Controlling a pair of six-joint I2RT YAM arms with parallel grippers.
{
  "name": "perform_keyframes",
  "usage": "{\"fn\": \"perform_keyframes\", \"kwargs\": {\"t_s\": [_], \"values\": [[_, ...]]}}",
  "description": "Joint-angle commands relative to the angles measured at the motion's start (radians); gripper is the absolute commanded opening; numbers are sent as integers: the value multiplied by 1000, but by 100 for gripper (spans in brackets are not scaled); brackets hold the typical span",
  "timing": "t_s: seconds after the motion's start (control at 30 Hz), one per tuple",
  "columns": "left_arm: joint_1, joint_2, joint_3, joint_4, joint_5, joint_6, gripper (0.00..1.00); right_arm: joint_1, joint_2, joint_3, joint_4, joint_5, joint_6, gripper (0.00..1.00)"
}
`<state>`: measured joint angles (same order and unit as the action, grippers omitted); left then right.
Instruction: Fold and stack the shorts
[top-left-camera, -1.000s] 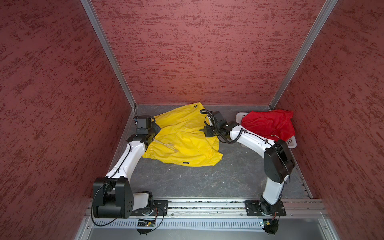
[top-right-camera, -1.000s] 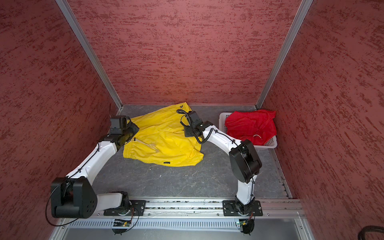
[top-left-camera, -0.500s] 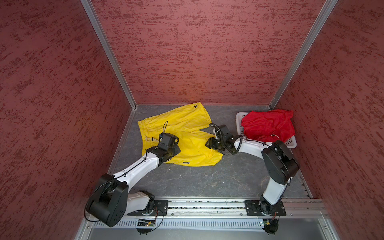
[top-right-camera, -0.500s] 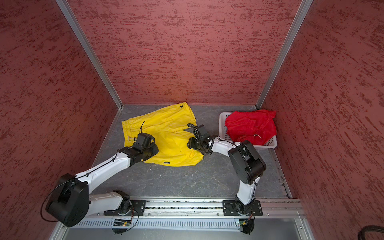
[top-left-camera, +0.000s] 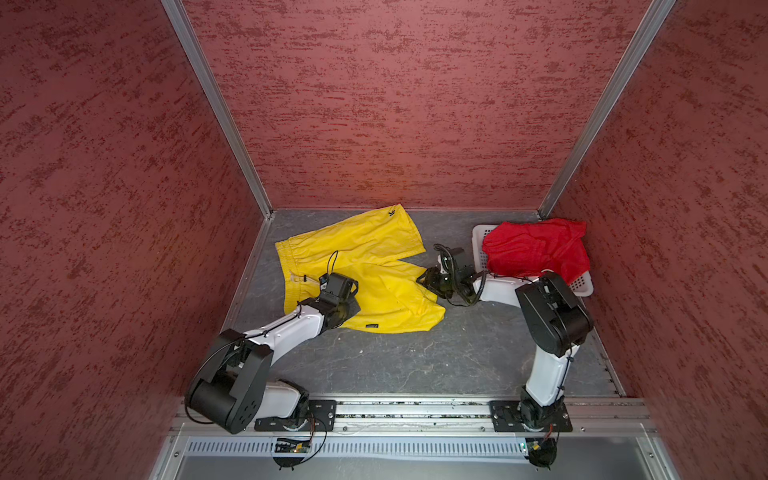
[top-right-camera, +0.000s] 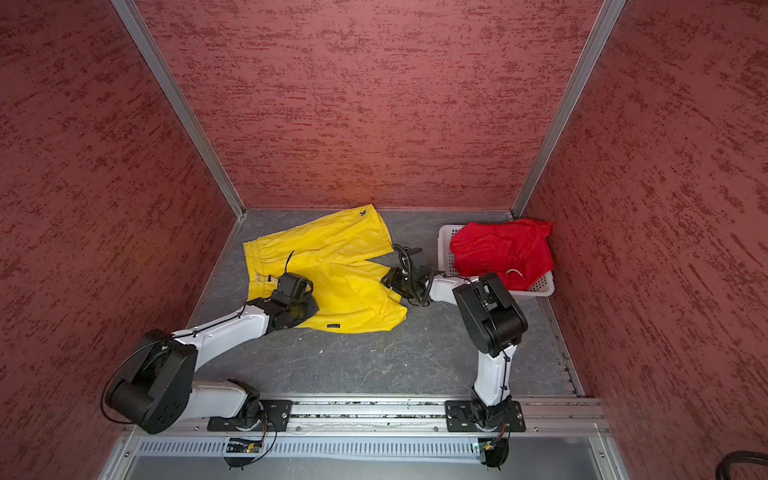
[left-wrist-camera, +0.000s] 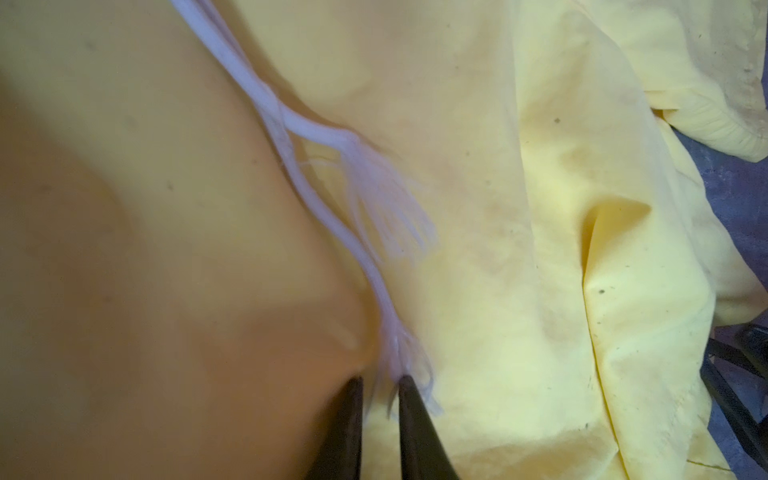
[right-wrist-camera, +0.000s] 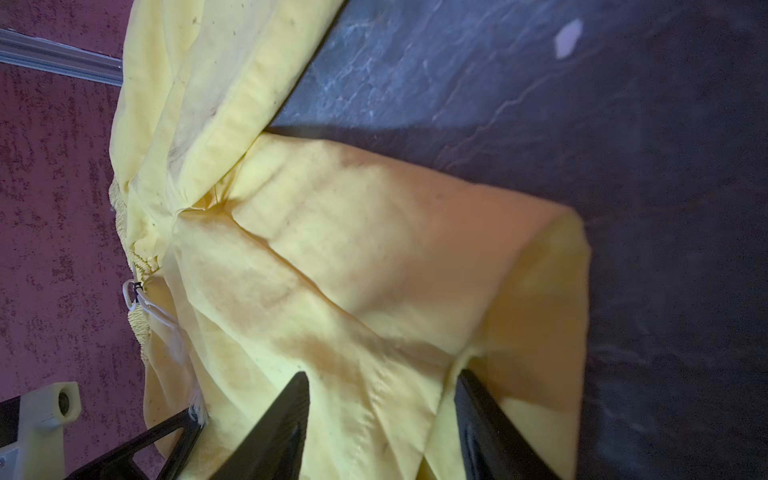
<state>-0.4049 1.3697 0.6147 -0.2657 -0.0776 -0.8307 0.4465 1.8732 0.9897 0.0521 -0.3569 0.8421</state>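
The yellow shorts (top-left-camera: 374, 257) (top-right-camera: 332, 249) lie spread flat on the grey table, waistband to the left and legs to the right. My left gripper (top-left-camera: 332, 297) (top-right-camera: 291, 295) sits low over their near half. In the left wrist view my left gripper (left-wrist-camera: 378, 380) is almost closed, and the frayed end of the pale drawstring (left-wrist-camera: 249, 79) runs in between its tips. My right gripper (top-left-camera: 428, 282) (top-right-camera: 392, 278) is at the near leg's hem. In the right wrist view my right gripper (right-wrist-camera: 382, 374) stands open, fingertips resting on the yellow cloth. The red shorts (top-left-camera: 536, 249) (top-right-camera: 503, 249) lie bunched in the basket.
A white perforated basket (top-left-camera: 480, 241) (top-right-camera: 446, 245) stands at the back right, against the right wall. Red textured walls close in the table on three sides. Bare grey table (top-left-camera: 415, 357) lies between the shorts and the front rail.
The yellow shorts stayed lying spread out. My left gripper came from the far left edge to the shorts' near half and narrowed. The right gripper moved nearer, to the leg hem.
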Motion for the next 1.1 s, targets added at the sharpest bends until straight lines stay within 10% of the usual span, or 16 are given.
{"fn": "perform_keyframes", "kwargs": {"t_s": [0.0, 0.2, 0.4, 0.83, 0.97, 1.07], "values": [[8, 32, -12, 41, 4, 9, 19, -6, -20, -18, -7, 61, 26, 54], [10, 90, -1, 74, 34, 0, 17, -6, 50, 35, 74, -33, 59, 38], [10, 106, -7, 81, 28, 2, 17, -21, 70, 112, 112, -57, 77, 0], [13, 205, -29, 137, 44, 4, 17, -209, 198, 430, 61, 28, 99, 0], [14, 204, -24, 132, 48, 11, 16, -240, 360, 655, 11, -30, 77, 35], [15, 191, -24, 125, 45, 18, 16, -238, 390, 747, -52, -26, 57, 44]]}}
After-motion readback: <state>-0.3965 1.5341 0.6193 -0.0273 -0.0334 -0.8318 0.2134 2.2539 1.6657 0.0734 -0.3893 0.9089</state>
